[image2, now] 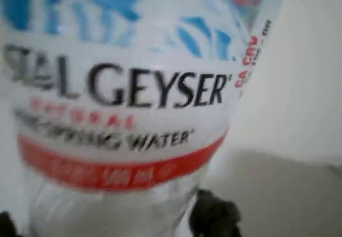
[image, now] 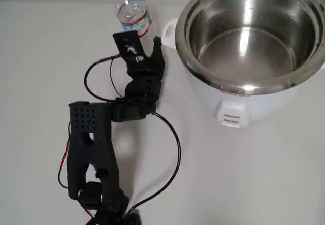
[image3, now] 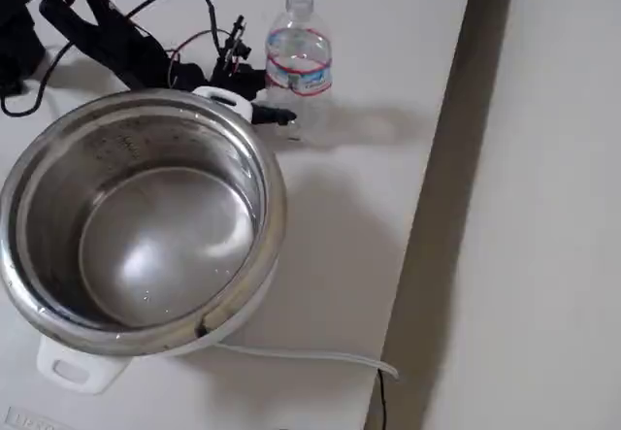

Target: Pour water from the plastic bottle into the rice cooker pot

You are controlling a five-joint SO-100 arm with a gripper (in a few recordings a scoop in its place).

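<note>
The plastic bottle point(image: 133, 10) stands upright on the white table, clear and ribbed with a red, white and blue label. In the wrist view the plastic bottle point(image2: 123, 103) is very close. My black gripper point(image: 141, 36) is open, with one dark fingertip point(image2: 214, 215) at each side of the bottle's lower part. I cannot tell whether they touch it. The rice cooker pot point(image: 184, 44) sits to the right of the bottle in the overhead view, shiny steel with a little water at the bottom. In the fixed view the pot point(image3: 278, 207) is in front, and the bottle point(image3: 299, 61) and gripper point(image3: 264, 105) are behind it.
The white cooker body point(image: 223, 100) holds the pot, and its side handle point(image: 167, 32) is close to my gripper. My arm's black wires point(image: 175, 149) loop over the table. A white cord point(image3: 301, 355) runs from the cooker toward the table edge point(image3: 437, 158).
</note>
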